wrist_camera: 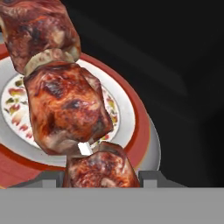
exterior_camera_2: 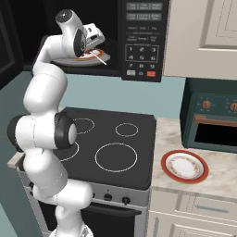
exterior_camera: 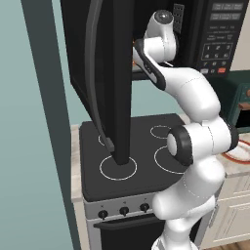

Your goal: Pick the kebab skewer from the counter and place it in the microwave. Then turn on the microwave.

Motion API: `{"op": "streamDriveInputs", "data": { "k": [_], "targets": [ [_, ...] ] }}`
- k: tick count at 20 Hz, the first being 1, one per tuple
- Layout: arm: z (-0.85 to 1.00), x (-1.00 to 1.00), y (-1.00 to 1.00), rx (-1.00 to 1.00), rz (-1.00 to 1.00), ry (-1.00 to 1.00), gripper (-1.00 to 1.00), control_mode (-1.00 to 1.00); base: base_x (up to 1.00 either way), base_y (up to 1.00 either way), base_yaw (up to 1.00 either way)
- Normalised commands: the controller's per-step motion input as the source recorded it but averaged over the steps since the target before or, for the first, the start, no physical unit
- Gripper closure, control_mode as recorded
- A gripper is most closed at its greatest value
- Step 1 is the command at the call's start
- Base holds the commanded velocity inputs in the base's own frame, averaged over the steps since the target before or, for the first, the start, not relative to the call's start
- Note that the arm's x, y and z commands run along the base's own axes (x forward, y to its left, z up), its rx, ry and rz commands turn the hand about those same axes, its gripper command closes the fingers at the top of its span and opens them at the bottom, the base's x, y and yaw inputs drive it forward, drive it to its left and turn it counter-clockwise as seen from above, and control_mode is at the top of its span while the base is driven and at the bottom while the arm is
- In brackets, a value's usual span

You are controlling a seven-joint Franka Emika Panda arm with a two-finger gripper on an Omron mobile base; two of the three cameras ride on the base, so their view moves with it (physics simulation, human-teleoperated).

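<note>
Jaws clamped on the kebab skewer [wrist_camera: 65, 105], I hover inside the microwave [exterior_camera_2: 141, 41] over its plate [wrist_camera: 131, 113], release next.

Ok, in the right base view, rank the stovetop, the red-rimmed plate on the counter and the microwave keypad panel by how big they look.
1. stovetop, clearly the largest.
2. keypad panel.
3. red-rimmed plate, the smallest.
The keypad panel sits farther back than the plate, so those two are less sure in true size.
</note>
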Motion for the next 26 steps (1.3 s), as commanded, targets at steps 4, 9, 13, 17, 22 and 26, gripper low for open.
{"op": "streamDriveInputs", "data": {
  "k": [4,9,13,17,22,26],
  "targets": [
    [0.01,0.25,0.08,0.0,0.0,0.02,1.0,-1.0,0.0,0.0,0.0],
    [0.0,0.24,0.08,0.0,0.0,0.01,1.0,-1.0,0.0,0.0,0.0],
    [0.0,0.21,0.06,0.0,0.0,0.0,1.0,-1.0,0.0,0.0,0.0],
    [0.0,0.19,0.06,0.0,0.0,0.0,1.0,-1.0,0.0,0.0,0.0],
    [0.0,0.13,0.02,0.0,0.0,0.02,1.0,-1.0,0.0,0.0,0.0],
    [-0.01,0.1,0.0,0.0,0.0,0.02,1.0,-1.0,0.0,0.0,0.0]
  ]
}}
